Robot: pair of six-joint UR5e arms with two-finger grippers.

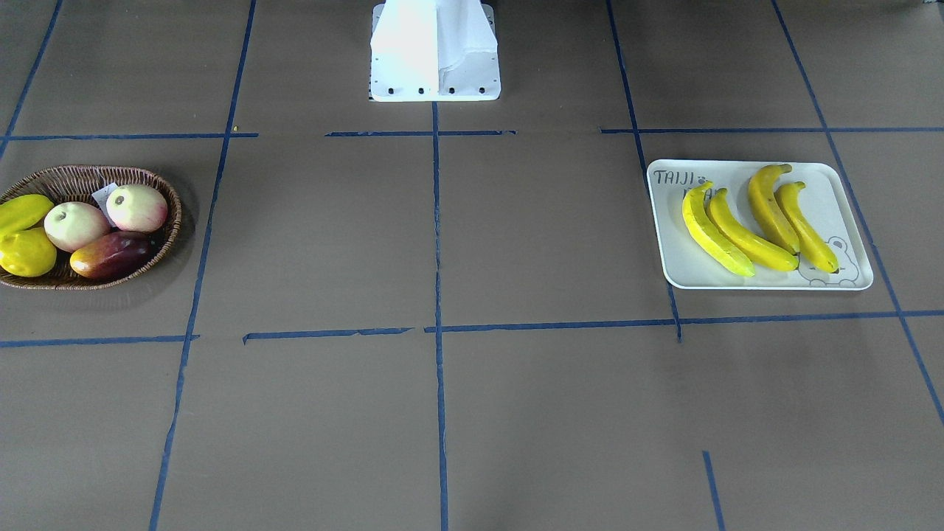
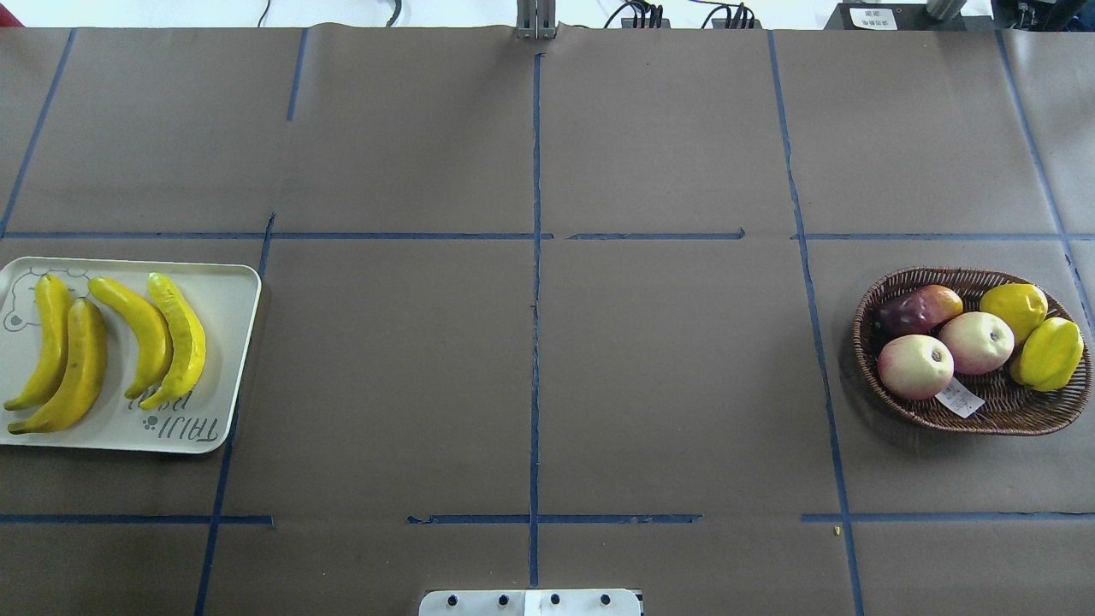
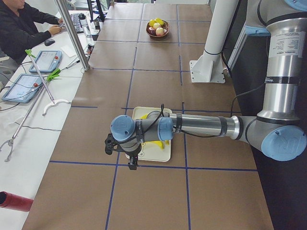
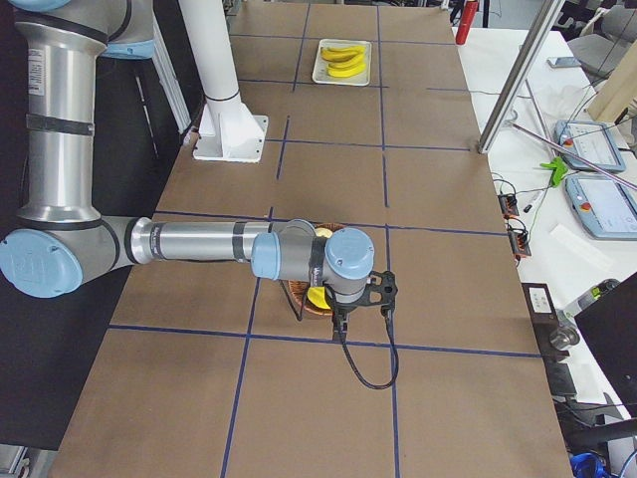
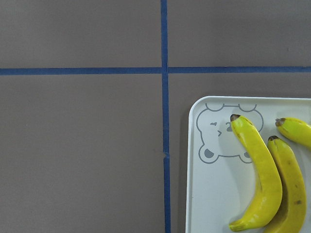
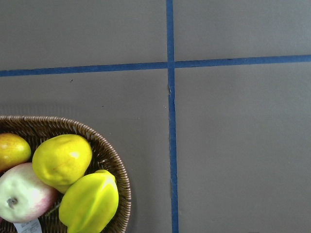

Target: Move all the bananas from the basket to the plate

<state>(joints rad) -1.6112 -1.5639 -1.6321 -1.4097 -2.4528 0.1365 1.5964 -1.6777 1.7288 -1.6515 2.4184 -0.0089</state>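
Note:
Several yellow bananas lie side by side on the off-white plate, which sits at the table's left end; they also show in the front view as bananas on the plate. The wicker basket at the right end holds other fruit, and I see no banana in it. My left gripper shows only in the exterior left view, hanging above the plate's outer edge. My right gripper shows only in the exterior right view, above the basket. Both are open.
In the basket lie two pink-white apples, a dark red mango, a lemon and a yellow-green pointed fruit. The white robot base stands at the table's robot side. A person sits at a side desk with tablets.

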